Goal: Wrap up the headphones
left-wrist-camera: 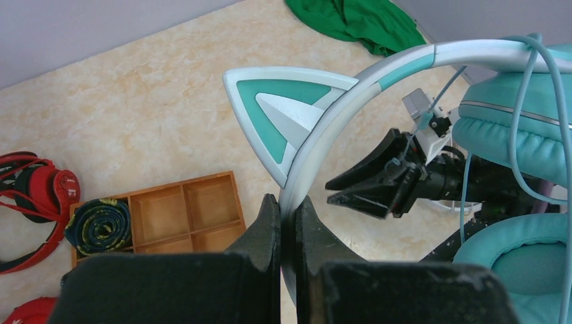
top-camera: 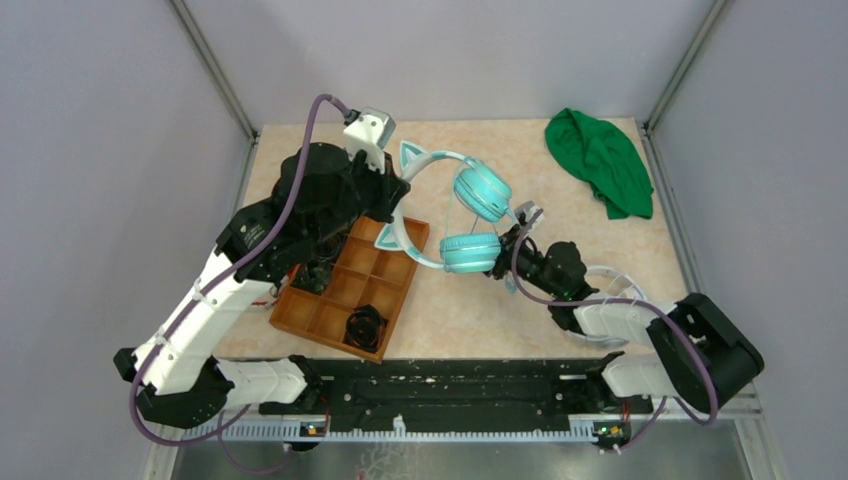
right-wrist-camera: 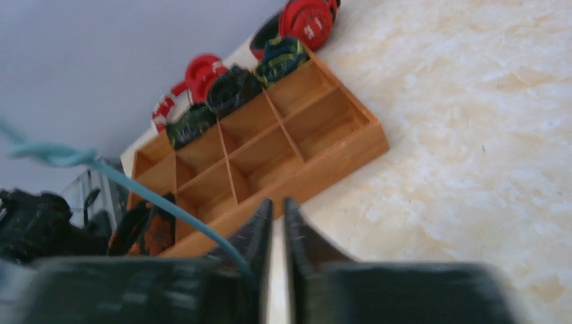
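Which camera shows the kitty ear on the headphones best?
The left wrist view: the cat ear is big and sharp there. The top view shows both ears tiny; the right wrist view shows only the cable.

Below the tips of the left fingers (left-wrist-camera: 268, 226), the band of the headphones (left-wrist-camera: 297, 115) drops from sight between them. To their right both ear cups (left-wrist-camera: 512, 131) run past the edge, and to their left the red headphones (left-wrist-camera: 44, 192) are cropped. The right fingers (right-wrist-camera: 253, 233) are blurred; the cable (right-wrist-camera: 57, 155) slips behind one, grip unclear. From above, the left arm (top-camera: 300, 200) covers some cells of the tray (top-camera: 385, 270).
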### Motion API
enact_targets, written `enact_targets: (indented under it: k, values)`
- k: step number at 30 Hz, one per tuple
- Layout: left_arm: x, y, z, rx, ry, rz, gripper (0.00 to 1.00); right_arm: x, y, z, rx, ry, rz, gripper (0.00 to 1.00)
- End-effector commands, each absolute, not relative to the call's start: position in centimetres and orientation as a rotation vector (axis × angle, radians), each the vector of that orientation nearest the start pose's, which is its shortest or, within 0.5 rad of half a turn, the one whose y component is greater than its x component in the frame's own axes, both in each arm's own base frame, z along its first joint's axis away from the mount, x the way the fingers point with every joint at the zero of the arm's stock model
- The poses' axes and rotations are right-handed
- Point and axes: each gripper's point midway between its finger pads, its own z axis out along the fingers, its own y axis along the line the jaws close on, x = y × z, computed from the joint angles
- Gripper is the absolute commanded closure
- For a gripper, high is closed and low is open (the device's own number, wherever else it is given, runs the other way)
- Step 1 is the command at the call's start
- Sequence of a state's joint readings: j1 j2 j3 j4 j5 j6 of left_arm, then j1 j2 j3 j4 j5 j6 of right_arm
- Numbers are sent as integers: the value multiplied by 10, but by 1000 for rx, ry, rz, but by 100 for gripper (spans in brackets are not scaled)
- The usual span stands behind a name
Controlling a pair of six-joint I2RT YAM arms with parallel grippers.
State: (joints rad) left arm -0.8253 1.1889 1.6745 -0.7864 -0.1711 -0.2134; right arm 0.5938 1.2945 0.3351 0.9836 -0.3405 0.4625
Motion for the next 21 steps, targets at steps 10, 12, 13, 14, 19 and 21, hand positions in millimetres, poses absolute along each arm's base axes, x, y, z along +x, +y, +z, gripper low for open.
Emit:
enact_targets:
  k: [10, 12, 13, 14, 19, 21]
  values:
    - [264, -210, 461, 115, 1753, -549, 100, 246, 294, 183, -323, 1563, 1200, 100]
    - [270, -207, 457, 66, 1764, -523, 100, 241, 298, 170, -351, 1650, 1053, 100]
    - [272, -205, 456, 37, 1766, -516, 100, 236, 299, 167, -380, 1672, 985, 100]
    - [275, -203, 455, 12, 1767, -508, 100, 234, 297, 163, -400, 1699, 902, 100]
    - [298, -198, 434, -90, 1809, -391, 100, 214, 290, 171, -507, 1735, 699, 100]
    - [308, -195, 424, -142, 1816, -345, 100, 206, 291, 177, -557, 1738, 659, 100]
